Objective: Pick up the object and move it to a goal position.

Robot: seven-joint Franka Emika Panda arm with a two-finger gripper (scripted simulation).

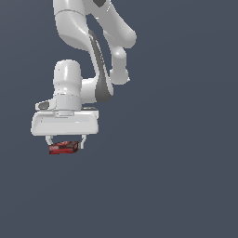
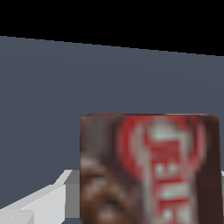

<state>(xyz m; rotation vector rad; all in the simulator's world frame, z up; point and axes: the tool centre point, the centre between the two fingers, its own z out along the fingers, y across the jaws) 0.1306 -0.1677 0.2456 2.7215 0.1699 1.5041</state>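
— Since the box point(image 2: 148, 170) fills the lower right of the wrist frame, blurred and very close, would you say it is already caught?

— I would. In the exterior view the gripper point(image 1: 64, 142) sits in the left middle of the frame, and its two short fingers point(image 1: 48, 140) stand at either end of the dark-red box point(image 1: 63, 148), closed on it. The box lies flat beneath the wide white hand and is narrower than it.

— Is it lifted, or resting on something?

— I cannot tell; the ground behind is one plain slate tone with no shadow to judge by. My guess is that the grasp is done and the carry is the step in hand.

— And further back?

— The arm point(image 1: 93, 37) climbs from the hand toward the upper middle of the frame and leaves it at the top. No goal marker shows in either view.

— So what does the next move call for?

— Keeping the fingers clamped while the arm travels smoothly; a flat box held by its ends could twist or slip if jerked
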